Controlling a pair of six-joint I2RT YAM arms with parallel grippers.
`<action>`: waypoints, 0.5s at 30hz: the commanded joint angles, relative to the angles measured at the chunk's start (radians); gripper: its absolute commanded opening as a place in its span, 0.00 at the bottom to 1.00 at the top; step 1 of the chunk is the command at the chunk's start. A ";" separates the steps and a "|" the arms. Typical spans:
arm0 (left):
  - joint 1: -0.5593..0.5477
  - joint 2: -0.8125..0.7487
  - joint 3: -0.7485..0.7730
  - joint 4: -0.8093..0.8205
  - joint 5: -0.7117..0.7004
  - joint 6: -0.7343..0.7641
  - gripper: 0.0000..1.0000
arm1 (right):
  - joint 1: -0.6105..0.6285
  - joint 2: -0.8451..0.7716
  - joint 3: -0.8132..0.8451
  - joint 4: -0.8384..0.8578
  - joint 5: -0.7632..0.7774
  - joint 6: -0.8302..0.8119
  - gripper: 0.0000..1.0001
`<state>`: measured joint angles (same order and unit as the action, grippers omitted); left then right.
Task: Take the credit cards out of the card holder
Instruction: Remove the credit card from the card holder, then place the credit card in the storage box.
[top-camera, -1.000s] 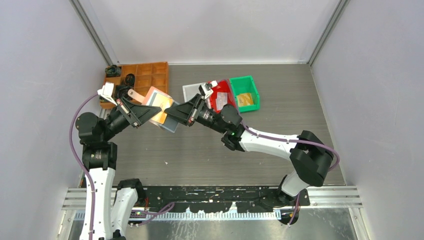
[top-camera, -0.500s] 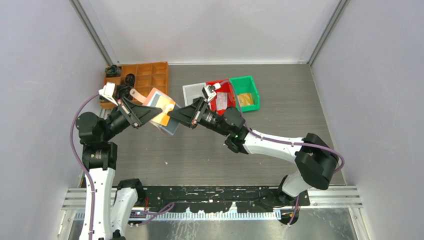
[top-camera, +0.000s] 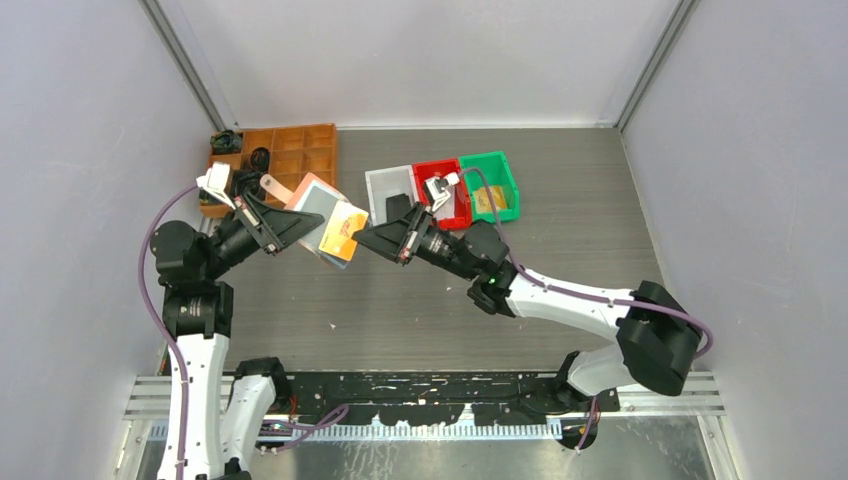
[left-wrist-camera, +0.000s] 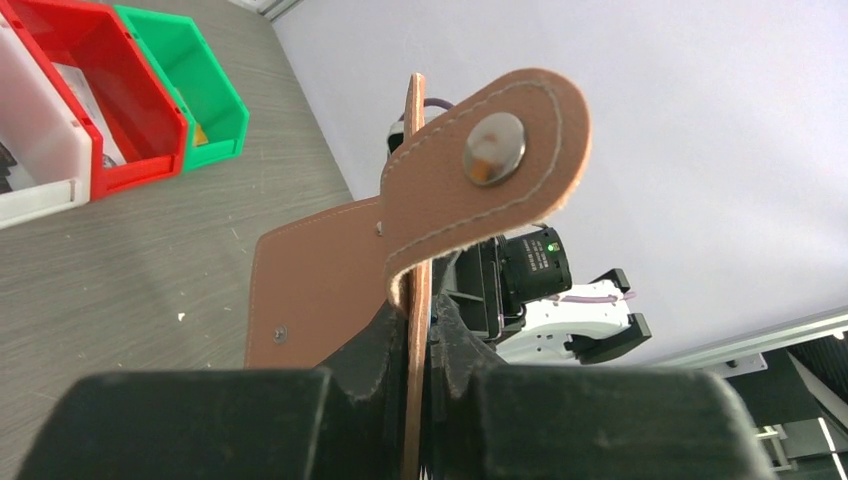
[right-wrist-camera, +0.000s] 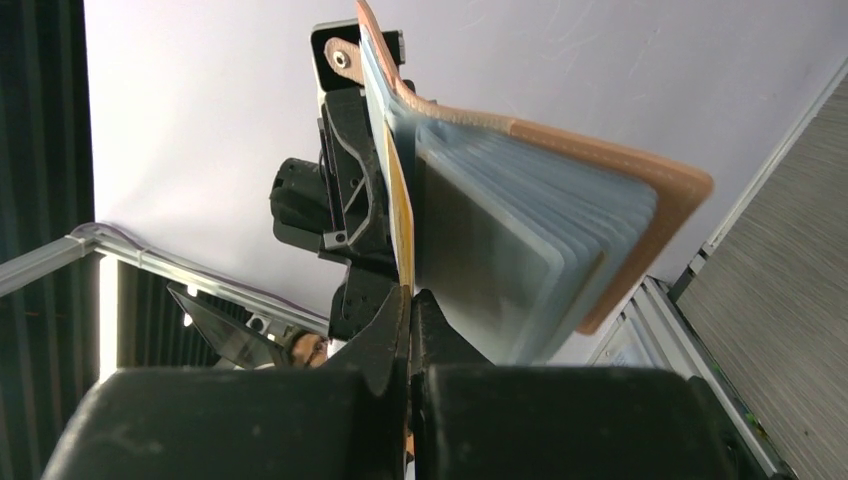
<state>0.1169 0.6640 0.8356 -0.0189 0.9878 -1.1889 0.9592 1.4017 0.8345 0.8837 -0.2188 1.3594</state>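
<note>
card holder (left-wrist-camera: 310, 290): matt stitched leather look;
snap (left-wrist-camera: 493, 147): shiny metal;
pockets (right-wrist-camera: 520, 240): smooth translucent plastic;
red bin (left-wrist-camera: 130, 90): glossy plastic;
table (left-wrist-camera: 150, 260): matt, grained

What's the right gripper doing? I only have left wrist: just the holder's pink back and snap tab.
Observer: The right gripper is shut on the edge of an orange card that sticks partly out of the card holder.
Operator: Holder open or folded?
Observer: Open. The right wrist view shows its grey sleeves fanned apart, with the card beside them.
</note>
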 joint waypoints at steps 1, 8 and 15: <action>-0.005 -0.010 0.068 0.059 -0.005 0.037 0.06 | -0.029 -0.087 -0.052 -0.044 -0.014 -0.041 0.01; -0.005 0.020 0.115 -0.157 -0.061 0.291 0.00 | -0.188 -0.225 -0.089 -0.247 -0.140 -0.034 0.01; -0.005 0.057 0.168 -0.356 -0.035 0.541 0.00 | -0.546 -0.356 0.046 -0.921 -0.225 -0.398 0.01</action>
<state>0.1169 0.7193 0.9436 -0.2855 0.9340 -0.8272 0.5716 1.1004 0.7540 0.3809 -0.3882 1.2259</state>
